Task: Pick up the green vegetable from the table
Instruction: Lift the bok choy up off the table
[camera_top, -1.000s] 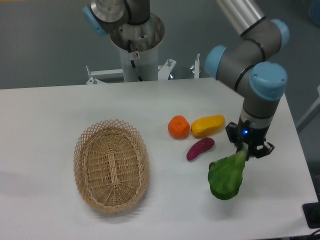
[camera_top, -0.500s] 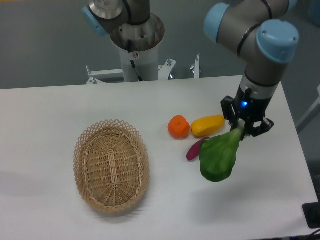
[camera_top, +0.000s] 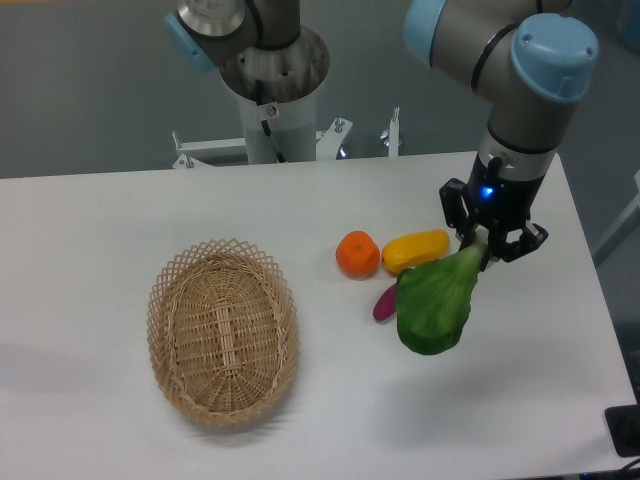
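The green vegetable (camera_top: 435, 305) is a toy bok choy with a broad dark-green leafy head and a pale stalk. It hangs in the air above the white table (camera_top: 90, 240), leaf end down and tilted to the left. My gripper (camera_top: 485, 248) is shut on its stalk at the right side of the table. The leaf hides part of the purple piece (camera_top: 384, 303) behind it.
An orange (camera_top: 357, 254) and a yellow oblong piece (camera_top: 416, 250) lie just left of the gripper. A woven wicker basket (camera_top: 223, 330) sits at the left middle. The robot base (camera_top: 272, 80) stands behind the table's far edge.
My gripper has carried the green vegetable, already held in the air, further up and slightly left; it now hangs in front of the purple piece.
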